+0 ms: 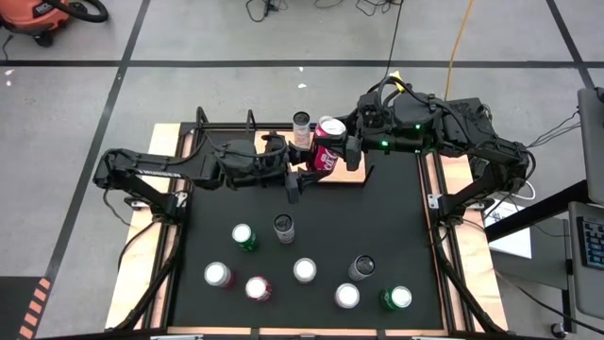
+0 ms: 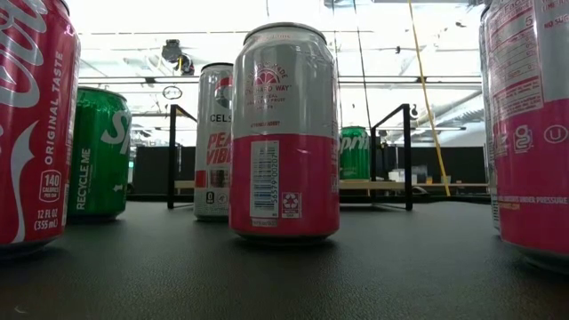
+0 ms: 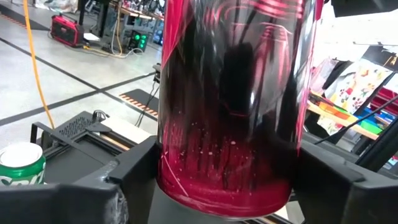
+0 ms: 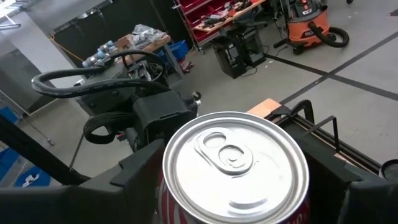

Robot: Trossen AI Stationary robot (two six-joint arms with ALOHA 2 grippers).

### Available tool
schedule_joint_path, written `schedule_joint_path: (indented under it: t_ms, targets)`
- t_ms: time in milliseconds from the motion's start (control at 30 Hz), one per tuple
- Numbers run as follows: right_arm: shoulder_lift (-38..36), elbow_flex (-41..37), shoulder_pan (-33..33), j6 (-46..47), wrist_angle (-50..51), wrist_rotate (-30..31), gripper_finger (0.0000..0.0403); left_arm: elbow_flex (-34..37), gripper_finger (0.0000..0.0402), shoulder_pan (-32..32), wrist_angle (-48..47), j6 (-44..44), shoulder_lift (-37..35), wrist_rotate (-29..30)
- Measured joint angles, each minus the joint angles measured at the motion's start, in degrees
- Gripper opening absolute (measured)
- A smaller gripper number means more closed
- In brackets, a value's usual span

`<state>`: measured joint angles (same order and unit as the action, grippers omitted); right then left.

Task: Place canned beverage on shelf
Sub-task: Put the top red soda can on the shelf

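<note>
**Red can shared between two pincers at the shelf**

Both arms meet at the far edge of the table, over the shelf (image 1: 332,177), with one red can (image 1: 326,149) between them. The right pincer (image 1: 342,149) is closed on the can near its top — its wrist view looks down on the silver lid with a dark finger (image 4: 140,168) on either side of the body. The can leans in the high view, so it looks carried rather than set down; whether its base touches the shelf cannot be told.

The left pincer (image 1: 304,170) reaches in from the opposite side, low on the same can. Its wrist view is filled by the red wall, with a finger on each side. Whether those fingers already press the can or merely bracket it cannot be told. A low hold paired with a high one would make sense here: it steadies the base and lets the can be stood upright, or passed from one arm to the other.

Just beside the right pincer, on the left arm's side, a slim can (image 1: 301,127) already stands on the shelf — so the red one needs the free space next to it. More cans (image 1: 304,270) wait well in front of both pincers on the black mat.
</note>
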<state>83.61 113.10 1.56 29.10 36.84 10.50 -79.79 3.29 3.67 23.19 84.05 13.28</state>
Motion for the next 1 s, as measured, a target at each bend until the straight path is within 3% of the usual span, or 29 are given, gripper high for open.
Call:
schedule_joint_path:
  t_ms: [233, 400, 667, 767, 1000]
  targets:
    - [0.0, 0.0, 0.0, -0.1, 0.0, 0.0, 0.0269, 0.0, 0.0285, 0.0, 0.0, 0.1, 0.0, 0.0]
    - [0.0, 0.0, 0.0, 0.0, 0.3, -1.6, 0.0294, 0.0, 0.0285, 0.0, 0.1, 0.4, 0.0, -0.8]
    - [-2.7, 0.2, 0.5, -1.8, -0.1, -13.8, 0.0348, 0.0, 0.0285, 0.2, 4.5, 0.8, 0.0, -11.3]
    - [-3.8, 0.2, 0.7, -3.0, 0.1, -18.4, 0.0351, 0.0, 0.0284, 0.1, 7.5, 0.3, 0.0, -12.2]
    - [-5.4, 0.2, 0.7, -5.6, -1.1, -19.5, 0.0351, 0.0, 0.0284, -0.1, 10.4, -1.6, 0.0, -12.6]
